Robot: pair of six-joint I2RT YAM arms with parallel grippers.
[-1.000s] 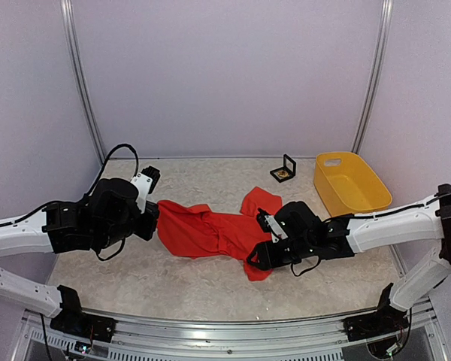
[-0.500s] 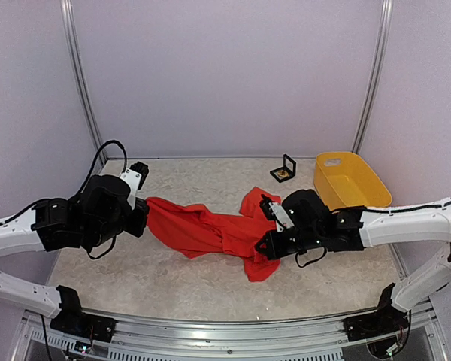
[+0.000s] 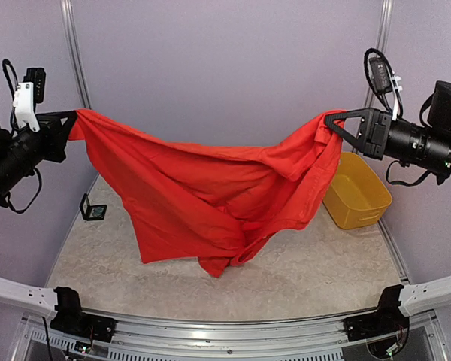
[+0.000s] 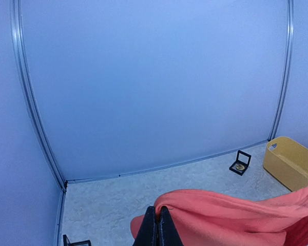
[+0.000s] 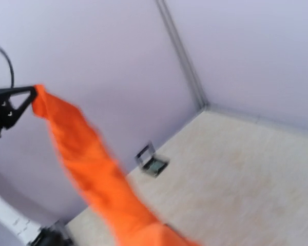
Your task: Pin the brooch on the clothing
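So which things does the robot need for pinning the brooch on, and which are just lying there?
For the job: red-orange T-shirt, held up between the left gripper and the right gripper, both shut on it; open black case with something gold inside, maybe the brooch.
Just lying about: yellow basket; second black case, contents too small to tell.

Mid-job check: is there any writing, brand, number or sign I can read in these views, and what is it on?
No text can be read in any view.
T-shirt: plain, no print or tag showing.
Yellow basket: no label on the sides in view.
Open black case: holds something gold, too small to show any marking.
The right wrist view is blurred.
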